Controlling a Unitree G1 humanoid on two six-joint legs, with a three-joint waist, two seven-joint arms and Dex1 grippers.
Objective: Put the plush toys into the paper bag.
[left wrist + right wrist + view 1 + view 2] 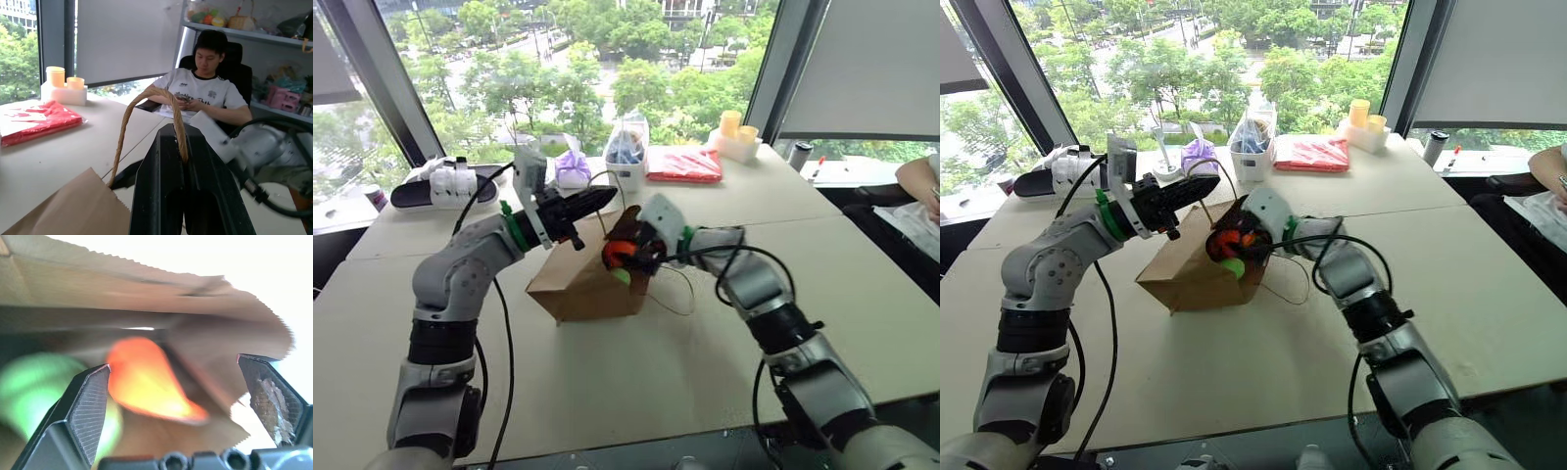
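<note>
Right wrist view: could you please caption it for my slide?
Open right gripper at the paper bag mouth, orange plush toy and green plush toy inside.

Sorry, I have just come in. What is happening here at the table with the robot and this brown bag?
The robot is putting plush toys into the paper bag, which lies on its side on the table. Its left gripper is shut on the bag's cord handle and holds the mouth up. Its right gripper is open at the mouth. The orange toy and the green toy both lie just inside the bag, free of the fingers.
</note>
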